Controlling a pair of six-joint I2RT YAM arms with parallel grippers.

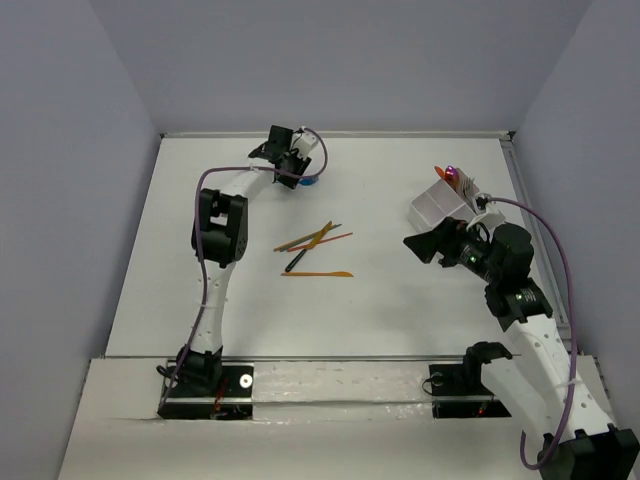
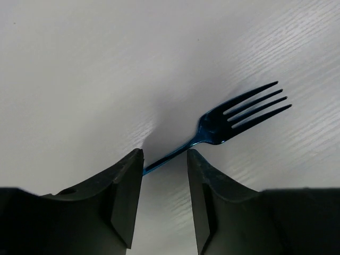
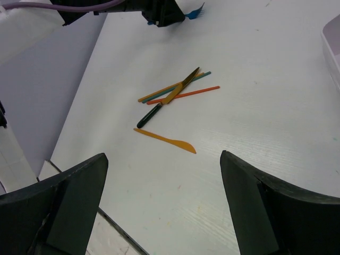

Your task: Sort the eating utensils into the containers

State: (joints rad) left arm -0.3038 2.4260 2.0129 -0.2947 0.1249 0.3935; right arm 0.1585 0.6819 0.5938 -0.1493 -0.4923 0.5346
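Note:
A blue fork (image 2: 240, 110) lies flat on the white table at the far back, also seen in the top view (image 1: 311, 182). My left gripper (image 2: 164, 156) is open, its fingertips either side of the fork's handle. In the table's middle lie an orange knife (image 1: 318, 273), a black-handled utensil (image 1: 297, 260) and crossed yellow, teal and red utensils (image 1: 318, 238). The white container (image 1: 436, 204) stands at the right with an orange utensil (image 1: 442, 173) upright at its back. My right gripper (image 1: 415, 245) is wide open and empty (image 3: 163, 158), facing the pile.
The container's rim (image 3: 332, 42) shows at the right edge of the right wrist view. The table's near edge (image 3: 114, 228) runs well nearer me than my right fingers. Grey walls close in the table on three sides.

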